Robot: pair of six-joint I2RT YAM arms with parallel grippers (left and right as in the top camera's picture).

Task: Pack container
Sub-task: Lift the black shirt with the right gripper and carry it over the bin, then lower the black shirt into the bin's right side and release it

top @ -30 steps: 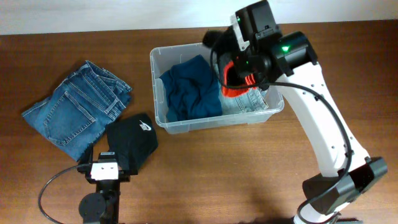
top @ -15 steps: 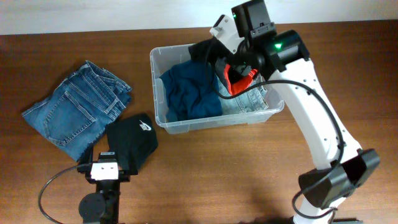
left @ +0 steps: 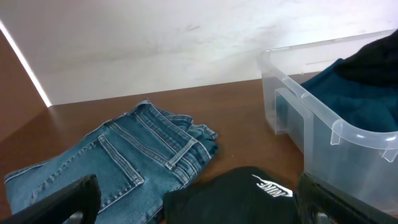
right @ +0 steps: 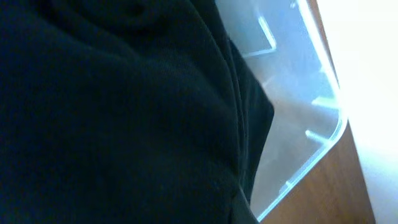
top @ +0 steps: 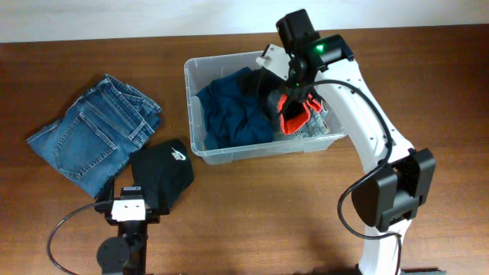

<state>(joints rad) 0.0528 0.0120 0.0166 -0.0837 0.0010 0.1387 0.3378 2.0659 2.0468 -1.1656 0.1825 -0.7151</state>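
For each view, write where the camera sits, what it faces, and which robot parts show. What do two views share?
Overhead: above the table, looking down at a slant; left arm and right arm show, the right over the container.
Left wrist: low, facing jeans and container; its open fingers at the bottom corners.
Right wrist: over the container, close against black cloth; no fingers show.
Shared: overhead and left wrist both show the jeans.

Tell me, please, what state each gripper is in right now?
Left gripper: open, holding nothing.
Right gripper: shut on a black garment over the container.
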